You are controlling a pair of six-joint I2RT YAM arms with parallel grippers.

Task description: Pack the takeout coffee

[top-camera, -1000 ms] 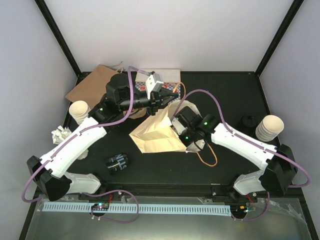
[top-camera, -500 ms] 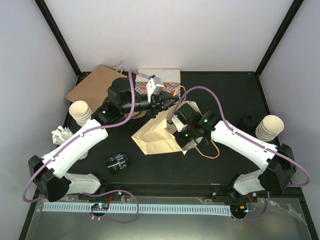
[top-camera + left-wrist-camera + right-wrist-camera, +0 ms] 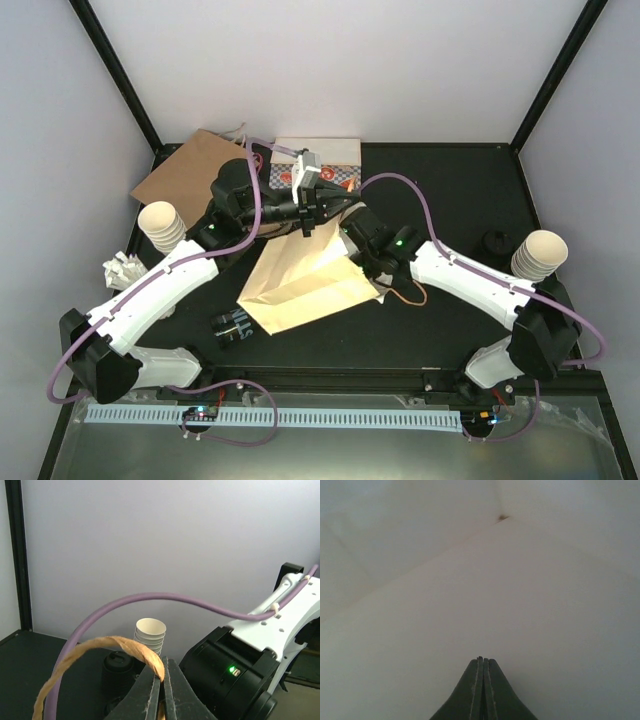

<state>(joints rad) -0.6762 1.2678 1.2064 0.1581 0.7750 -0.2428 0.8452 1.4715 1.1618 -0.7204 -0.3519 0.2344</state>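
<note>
A cream paper bag (image 3: pixel 300 285) hangs tilted over the middle of the table, with its mouth raised toward the back. My left gripper (image 3: pixel 325 200) is shut on the bag's twisted paper handle (image 3: pixel 110 645); the left wrist view shows the handle pinched between the fingertips (image 3: pixel 162 677). My right gripper (image 3: pixel 483 659) is shut with nothing visible between its jaws. It is inside the bag, with cream paper all around it. In the top view the bag mouth hides it. No cream cup with a black lid shows in any view.
A dark cylinder with white lettering (image 3: pixel 232 322) lies partly under the bag's near corner. Stacks of lidless cups stand at the left (image 3: pixel 160 225) and right (image 3: pixel 540 255), with black lids (image 3: pixel 493 243) beside the right stack. A flat brown bag (image 3: pixel 190 165), a patterned box (image 3: pixel 325 160) and crumpled paper (image 3: pixel 120 268) are there too.
The bag has swung toward the near left, now overlapping the dark cylinder. My right arm has pushed farther back and left, into the bag.
</note>
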